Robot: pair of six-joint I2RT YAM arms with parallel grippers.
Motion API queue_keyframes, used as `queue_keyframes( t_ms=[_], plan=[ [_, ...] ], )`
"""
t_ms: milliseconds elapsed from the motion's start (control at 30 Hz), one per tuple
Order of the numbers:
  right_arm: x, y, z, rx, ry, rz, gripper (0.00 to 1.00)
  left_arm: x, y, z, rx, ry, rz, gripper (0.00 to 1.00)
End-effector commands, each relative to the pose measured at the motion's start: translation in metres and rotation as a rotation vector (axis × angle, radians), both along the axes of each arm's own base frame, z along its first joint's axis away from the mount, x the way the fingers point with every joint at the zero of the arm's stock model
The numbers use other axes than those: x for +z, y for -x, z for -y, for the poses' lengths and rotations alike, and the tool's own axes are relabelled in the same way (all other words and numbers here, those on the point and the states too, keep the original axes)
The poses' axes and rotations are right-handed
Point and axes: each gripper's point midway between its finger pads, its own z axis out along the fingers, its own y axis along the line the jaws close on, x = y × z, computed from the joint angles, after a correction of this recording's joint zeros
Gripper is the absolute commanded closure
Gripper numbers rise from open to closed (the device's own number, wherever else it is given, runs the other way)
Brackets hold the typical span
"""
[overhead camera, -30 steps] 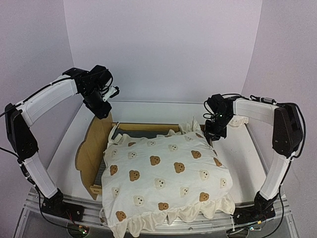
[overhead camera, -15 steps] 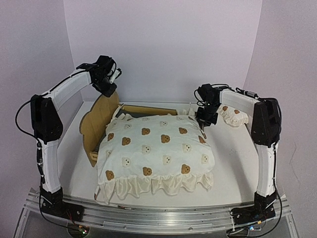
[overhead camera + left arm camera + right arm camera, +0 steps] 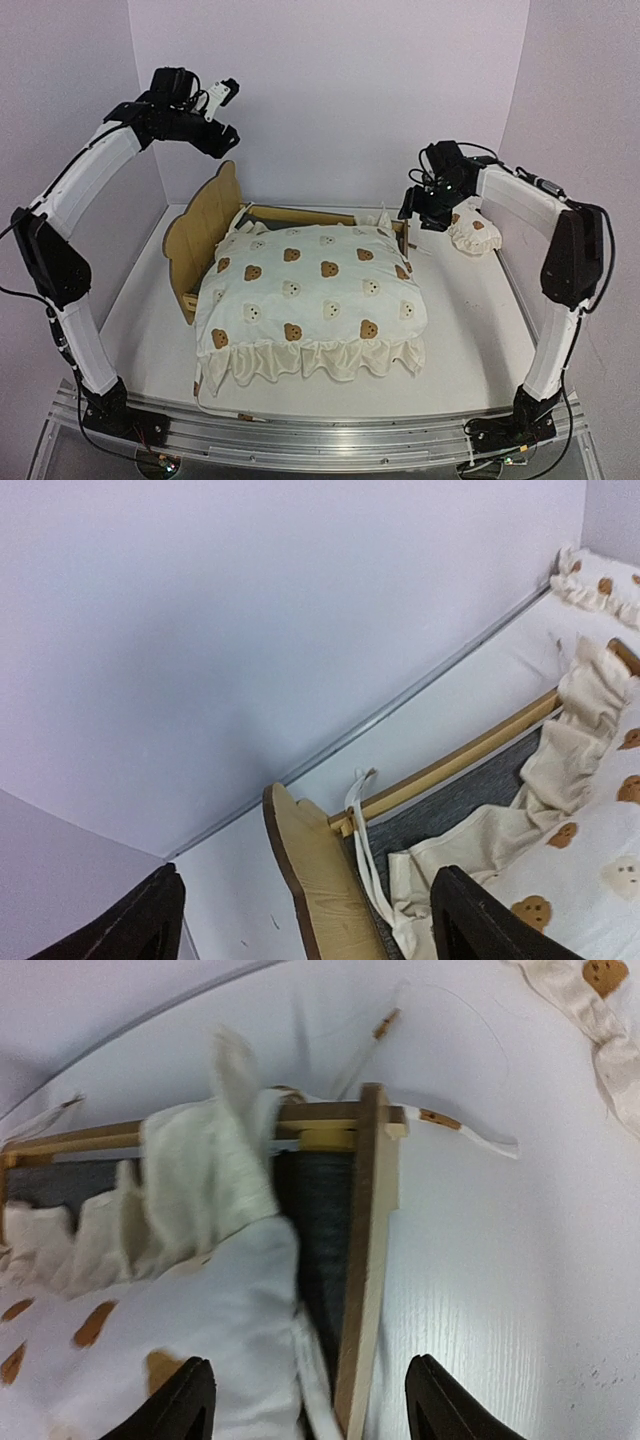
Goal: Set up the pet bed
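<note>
Left gripper (image 3: 307, 880) up high, jaws spread wide, nothing between them. It hangs over the far end of the headboard (image 3: 205, 228), close to the back wall (image 3: 330, 90), well clear of the wood. Below it, in the left wrist view, a pair of white ties (image 3: 362, 830) dangles at the corner where the headboard meets the far rail (image 3: 470, 755), with a strip of grey base (image 3: 450, 805) showing beside them.

Over to the right gripper (image 3: 310, 1365): also wide, also empty. It hovers above the bed's far right corner, not touching anything. Its camera looks down on the right side rail (image 3: 362, 1280) and a sliver of grey felt between that rail and the cushion (image 3: 310, 295). The cushion's frill (image 3: 200, 1190) flops up over the far rail there, and another tie (image 3: 470, 1132) trails onto the table (image 3: 470, 330) past the corner.

The pet bed (image 3: 190, 290) itself sits mid-table, headboard upright on the left side. The bear-print cushion covers nearly the whole frame and spills past the near end, its ruffle resting on the table surface.

Off to the right, the small pillow (image 3: 472, 232) lies on the table near the far right, apart from the bed, just beyond the right arm's wrist.
</note>
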Motion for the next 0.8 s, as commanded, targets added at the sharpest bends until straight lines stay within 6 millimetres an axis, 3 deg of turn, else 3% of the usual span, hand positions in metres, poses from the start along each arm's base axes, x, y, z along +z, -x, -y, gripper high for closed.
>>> queue_keyframes(
  t_ms=[0, 133, 300, 400, 467, 533, 633, 700, 767],
  plan=[
    [0.045, 0.038, -0.037, 0.155, -0.189, 0.017, 0.31, 0.000, 0.070, 0.045, -0.182, 0.040, -0.084, 0.15],
    [0.034, 0.063, -0.074, 0.264, -0.246, -0.047, 0.21, -0.083, 0.114, 0.069, -0.290, -0.067, -0.286, 0.08],
    [-0.002, 0.074, -0.084, 0.251, -0.230, -0.143, 0.16, -0.163, 0.123, 0.056, -0.266, -0.192, -0.463, 0.02],
    [-0.014, 0.080, -0.096, 0.259, -0.257, -0.191, 0.22, -0.203, 0.129, 0.050, -0.262, -0.240, -0.536, 0.00],
    [-0.010, 0.085, -0.107, 0.289, -0.296, -0.206, 0.39, -0.226, 0.132, 0.046, -0.252, -0.266, -0.570, 0.05],
    [-0.004, 0.088, -0.109, 0.286, -0.315, -0.208, 0.60, -0.237, 0.130, 0.042, -0.225, -0.281, -0.580, 0.25],
    [0.019, 0.090, -0.099, 0.248, -0.308, -0.153, 0.84, -0.229, 0.121, 0.040, -0.191, -0.279, -0.548, 0.82],
    [0.036, 0.091, -0.091, 0.208, -0.304, -0.107, 0.93, -0.206, 0.106, 0.040, -0.156, -0.271, -0.463, 0.99],
    [0.056, 0.092, -0.083, 0.168, -0.297, -0.042, 1.00, -0.169, 0.083, 0.041, -0.116, -0.247, -0.332, 1.00]
  ],
)
